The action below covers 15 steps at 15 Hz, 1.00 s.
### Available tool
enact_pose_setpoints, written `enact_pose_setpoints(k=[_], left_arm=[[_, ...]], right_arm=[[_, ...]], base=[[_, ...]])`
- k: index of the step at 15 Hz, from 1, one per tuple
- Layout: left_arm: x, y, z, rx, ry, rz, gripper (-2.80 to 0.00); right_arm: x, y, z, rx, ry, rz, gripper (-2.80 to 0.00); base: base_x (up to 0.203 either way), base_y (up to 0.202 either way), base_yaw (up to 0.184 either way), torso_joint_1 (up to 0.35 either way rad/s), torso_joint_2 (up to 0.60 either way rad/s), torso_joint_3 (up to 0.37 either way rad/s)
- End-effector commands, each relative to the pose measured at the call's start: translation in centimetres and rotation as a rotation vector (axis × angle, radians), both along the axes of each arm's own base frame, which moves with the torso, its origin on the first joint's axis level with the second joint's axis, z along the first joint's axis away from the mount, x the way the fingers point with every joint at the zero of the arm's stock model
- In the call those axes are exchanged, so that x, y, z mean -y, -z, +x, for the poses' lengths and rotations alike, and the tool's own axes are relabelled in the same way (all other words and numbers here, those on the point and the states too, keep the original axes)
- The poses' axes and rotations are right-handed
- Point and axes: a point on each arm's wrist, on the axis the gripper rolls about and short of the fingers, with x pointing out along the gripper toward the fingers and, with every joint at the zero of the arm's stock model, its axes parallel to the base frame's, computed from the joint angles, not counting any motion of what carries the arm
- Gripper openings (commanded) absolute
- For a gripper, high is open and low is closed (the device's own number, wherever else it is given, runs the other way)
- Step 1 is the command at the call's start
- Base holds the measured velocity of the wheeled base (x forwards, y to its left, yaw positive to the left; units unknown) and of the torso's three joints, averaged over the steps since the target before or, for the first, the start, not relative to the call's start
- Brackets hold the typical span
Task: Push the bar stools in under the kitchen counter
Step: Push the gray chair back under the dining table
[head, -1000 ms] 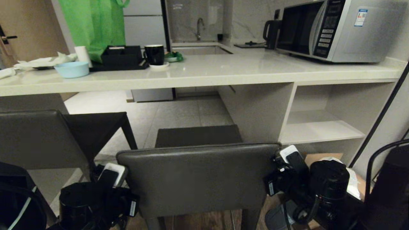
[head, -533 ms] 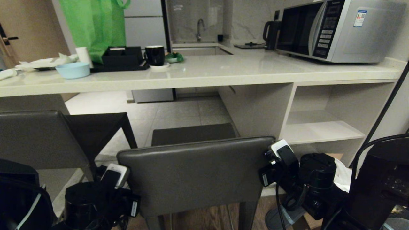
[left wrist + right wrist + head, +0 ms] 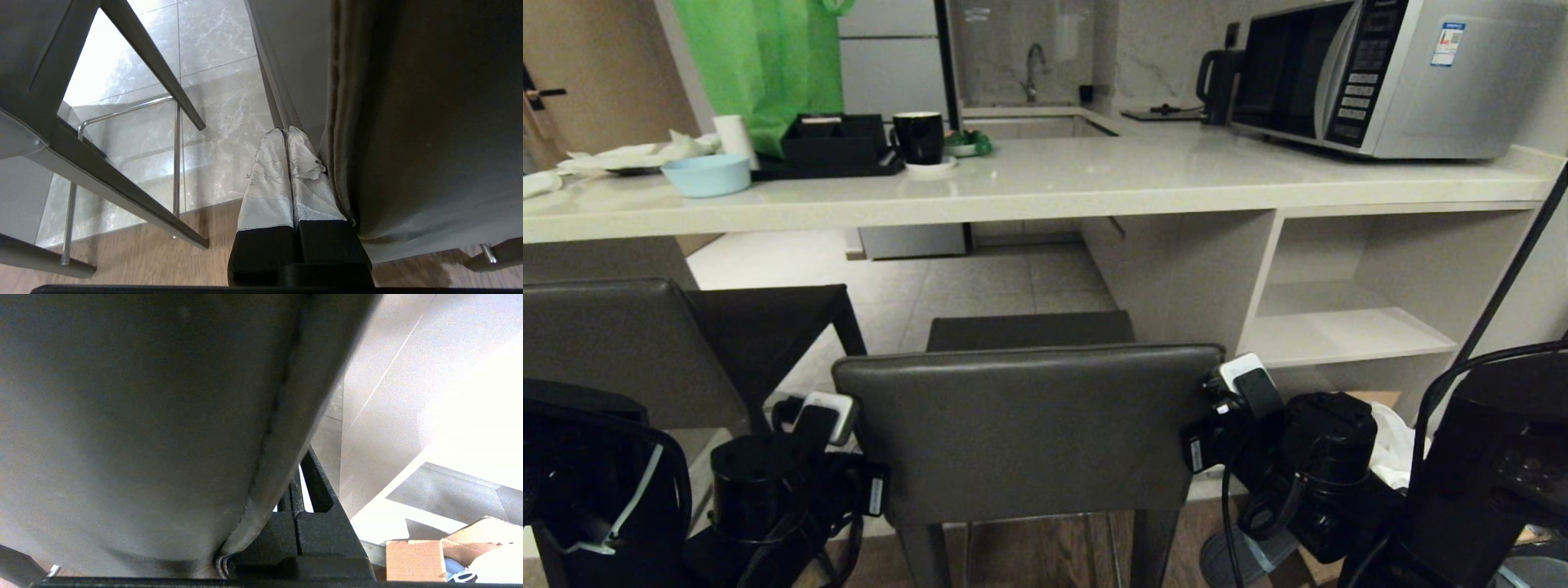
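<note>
Bar stool, nearer point(image 3: 1029, 433): lower centre of the head view, backrest facing the camera, seat front just short of the tabletop point(image 3: 1045, 184) edge.
Bar stool, second point(image 3: 645, 351): lower left, also short of the tabletop.
Left gripper point(image 3: 286, 163): jaws clenched, empty, pressed beside the nearer backrest's left edge.
Right gripper point(image 3: 300, 490): jaws clenched, empty, against the backrest's right edge.
Microwave point(image 3: 1388, 73): upper right, on the tabletop.

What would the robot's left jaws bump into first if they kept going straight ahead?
Probably nothing soon. The left gripper, shut, runs along the side edge of the near stool's backrest. Ahead lies open tiled floor under the kitchen counter, though depth is hard to judge.
</note>
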Motion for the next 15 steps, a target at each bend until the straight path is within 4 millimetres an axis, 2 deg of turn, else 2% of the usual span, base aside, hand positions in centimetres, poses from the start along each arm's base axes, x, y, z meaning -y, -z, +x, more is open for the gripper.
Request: enact_pose_setpoints(k=[1,5,15], left_arm=[[0.05,-0.38,0.44,0.032,-0.013,-0.008,-2.8],[0.05,-0.5,0.89,0.046,-0.019,-0.009,-2.8],[0.13,-0.42,0.78,0.041,-0.013,-0.007,-2.8]], right_arm=[[-0.54,-0.79,0.14,0.039,-0.007,0.024,-2.8],[-0.62,-1.15,0.32,0.053,-0.004,0.034,-2.8],[-0.61,-0.78,0.31,0.041,-0.003,0.027,-2.8]], base=[[0.0,0.0,0.0,0.0,0.0,0.0],[0.028,0.0,0.001,-0.002,0.0,0.0],[0.188,0.0,0.002,0.005,0.0,0.003]])
